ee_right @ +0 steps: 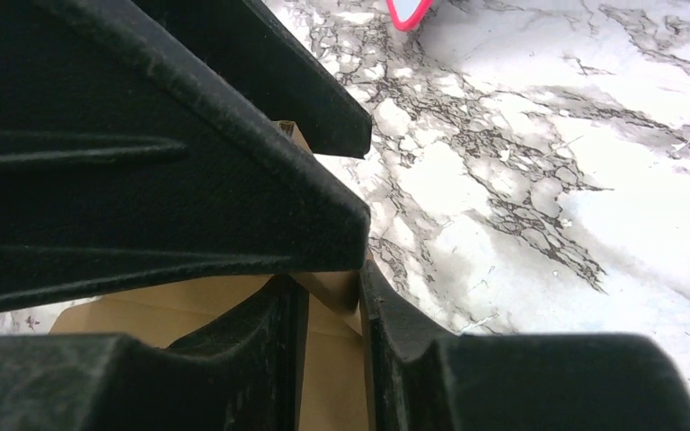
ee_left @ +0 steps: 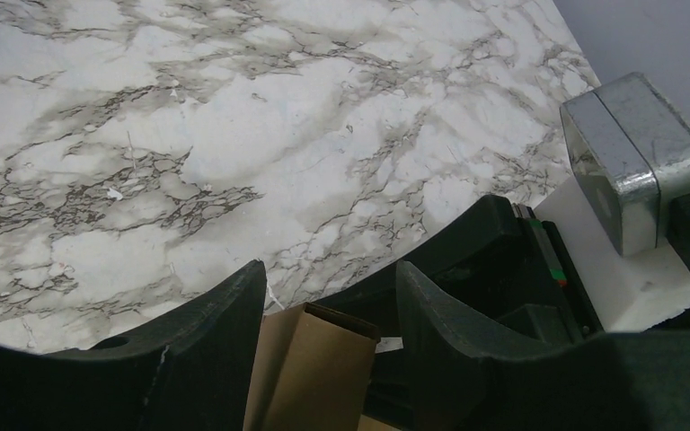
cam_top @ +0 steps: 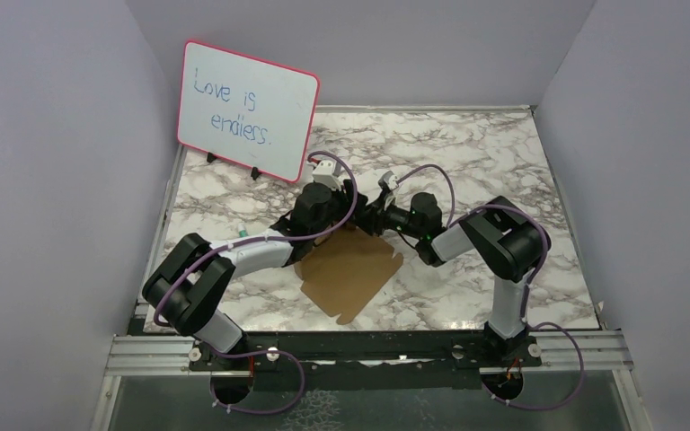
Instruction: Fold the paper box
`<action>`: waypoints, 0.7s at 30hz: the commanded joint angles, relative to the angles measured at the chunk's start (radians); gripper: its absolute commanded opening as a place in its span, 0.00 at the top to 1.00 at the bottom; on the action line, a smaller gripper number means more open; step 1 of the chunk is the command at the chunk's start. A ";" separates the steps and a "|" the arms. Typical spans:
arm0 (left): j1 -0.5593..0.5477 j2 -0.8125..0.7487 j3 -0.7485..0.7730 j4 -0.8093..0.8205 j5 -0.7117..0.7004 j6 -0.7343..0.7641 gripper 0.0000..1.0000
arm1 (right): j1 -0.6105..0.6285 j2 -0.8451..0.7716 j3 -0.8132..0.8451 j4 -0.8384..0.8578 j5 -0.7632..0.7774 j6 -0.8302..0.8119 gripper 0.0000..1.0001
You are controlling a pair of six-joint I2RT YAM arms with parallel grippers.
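The paper box (cam_top: 350,269) is a flat brown die-cut sheet lying on the marble table (cam_top: 467,162), in front of the arms. Both grippers meet at its far edge. My left gripper (cam_top: 340,214) is open. In the left wrist view its fingers (ee_left: 207,350) stand on either side of a raised, folded flap (ee_left: 323,368), with a gap to the right finger. My right gripper (cam_top: 375,218) is closed to a narrow gap on a raised bit of the flap (ee_right: 337,289). The flat sheet (ee_right: 189,305) shows below. The left gripper's fingers (ee_right: 234,206) fill the upper left of the right wrist view.
A pink-framed whiteboard (cam_top: 247,109) with handwriting stands at the back left on small feet; its corner shows in the right wrist view (ee_right: 411,11). Lilac walls close in the table on three sides. The right arm's silver wrist camera (ee_left: 638,162) sits close beside my left gripper.
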 commanded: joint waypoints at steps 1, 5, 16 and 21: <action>0.002 -0.001 -0.009 -0.068 0.104 -0.018 0.44 | 0.012 0.033 0.032 0.032 0.037 -0.023 0.75; 0.030 -0.022 -0.015 -0.071 0.154 -0.044 0.39 | 0.015 0.037 0.036 0.020 0.053 -0.040 0.83; 0.091 -0.119 -0.059 -0.079 0.238 -0.089 0.35 | 0.034 0.030 0.029 0.005 0.136 -0.072 0.92; 0.119 -0.196 -0.073 -0.126 0.243 -0.111 0.34 | 0.039 0.030 0.018 0.008 0.155 -0.076 0.94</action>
